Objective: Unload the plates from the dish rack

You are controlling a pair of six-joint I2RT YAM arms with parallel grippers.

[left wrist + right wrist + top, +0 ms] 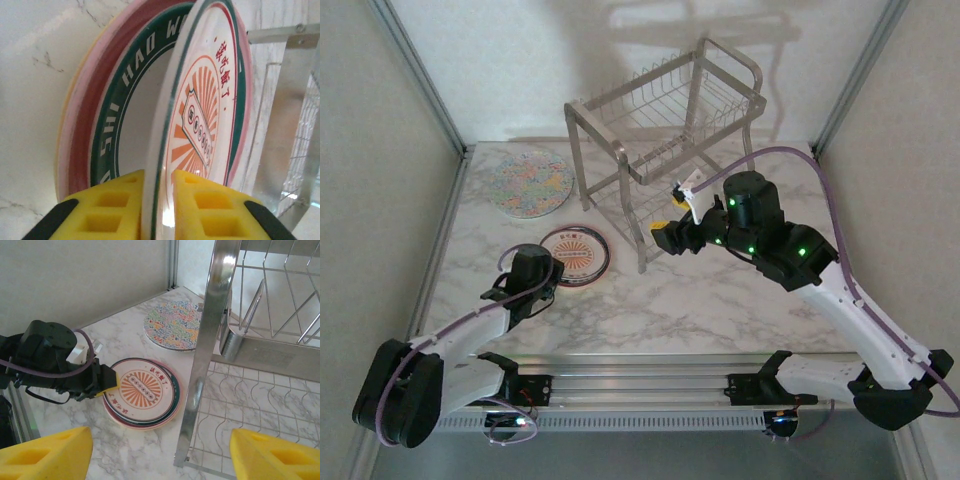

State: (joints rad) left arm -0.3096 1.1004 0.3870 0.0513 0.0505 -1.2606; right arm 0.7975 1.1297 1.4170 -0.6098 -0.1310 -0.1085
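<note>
From above, we see the two-tier silver wire dish rack (665, 110) at the far side of the white marbled tabletop (720, 300), and we find no plate in either tier. A large blue-speckled white round plate (530, 183) lies flat to the rack's left. Nearer us sits a stack of round ceramic plates (575, 255), which we judge to be the unloading spot. The left pincer (552, 268) meets the stack's near rim. The right pincer (668, 212) hangs well above the level of the rack's lower tier.

At the left wrist, the left pincer (159, 180) is narrow, its yellow pads (115, 202) pressed to both faces of the small white plate with the orange medallion (205, 120). That plate tilts above the green-rimmed white plate (112, 125), a rim grip that we think suits lowering it onto the pile.

At the right wrist, the right pincer (160, 455) gapes wide and holds nothing. Ahead we see the stack (142, 392), the rack's post (210, 340) and its bare lower tier.
</note>
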